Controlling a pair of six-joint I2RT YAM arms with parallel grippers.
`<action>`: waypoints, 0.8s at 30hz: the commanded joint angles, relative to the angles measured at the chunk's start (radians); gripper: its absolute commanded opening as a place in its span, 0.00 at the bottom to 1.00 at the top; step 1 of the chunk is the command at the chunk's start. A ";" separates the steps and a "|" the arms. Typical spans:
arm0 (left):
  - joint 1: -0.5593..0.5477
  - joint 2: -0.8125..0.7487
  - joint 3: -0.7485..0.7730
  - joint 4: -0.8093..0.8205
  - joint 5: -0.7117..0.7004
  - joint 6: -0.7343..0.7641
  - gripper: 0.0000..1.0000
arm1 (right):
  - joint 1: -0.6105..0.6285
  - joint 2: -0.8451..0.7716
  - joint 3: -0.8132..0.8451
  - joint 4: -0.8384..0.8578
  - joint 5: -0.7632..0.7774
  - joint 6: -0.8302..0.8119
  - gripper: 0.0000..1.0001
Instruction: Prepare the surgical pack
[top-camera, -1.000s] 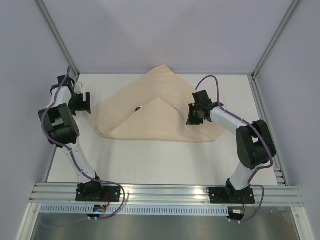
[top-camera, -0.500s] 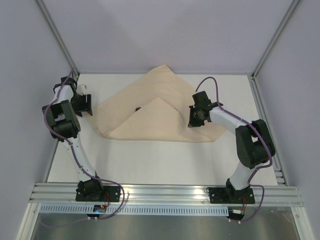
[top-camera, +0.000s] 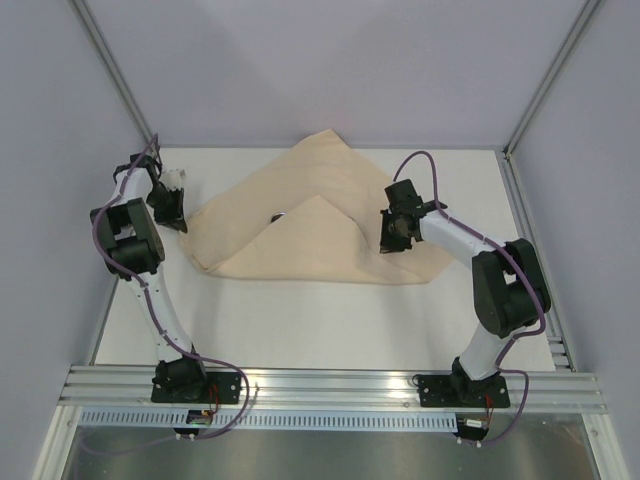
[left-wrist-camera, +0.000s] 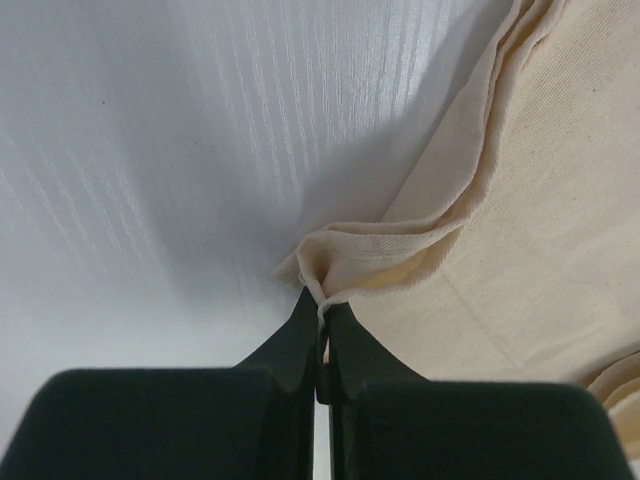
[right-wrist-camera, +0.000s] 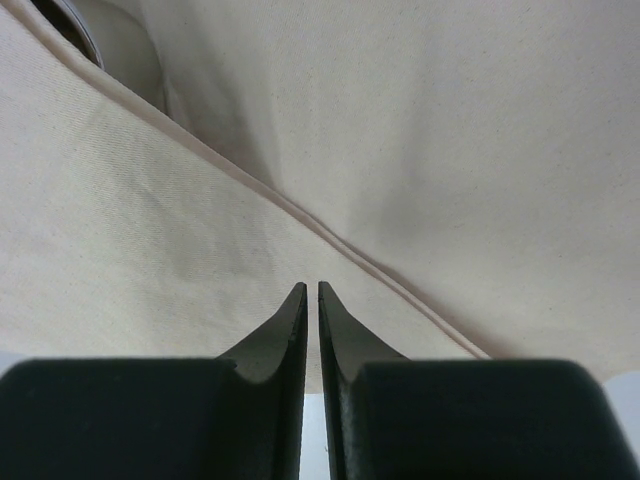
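At the left corner of the cloth sheet (top-camera: 330, 190) – left gripper (top-camera: 172, 212) is pinching a bunched bit of hem, jaws clamping tight on it, fabric puckering up just ahead of the fingertips (left-wrist-camera: 305, 315). Sheet is lying flat on the white table (top-camera: 300, 320), tan, w/ a triangular flap folding over its middle. Over the sheet's right part, right gripper (top-camera: 392, 238) is hovering low, pointing down at the flap's hemmed edge – jaws sitting nearly together, only a thin slit showing, nothing visibly pinched btwn them. Under the flap near the sheet's centre, a bit of the steel tray (right-wrist-camera: 115, 40) is peeking out.
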 joint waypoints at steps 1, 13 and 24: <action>-0.012 -0.028 -0.022 0.046 0.028 0.005 0.00 | 0.005 -0.014 0.030 -0.001 0.024 -0.009 0.10; -0.158 -0.303 -0.049 -0.065 0.147 0.010 0.00 | 0.005 0.010 0.028 0.057 -0.021 -0.005 0.10; -0.500 -0.274 0.195 -0.184 0.218 -0.082 0.00 | 0.006 0.055 0.039 0.120 -0.051 -0.002 0.10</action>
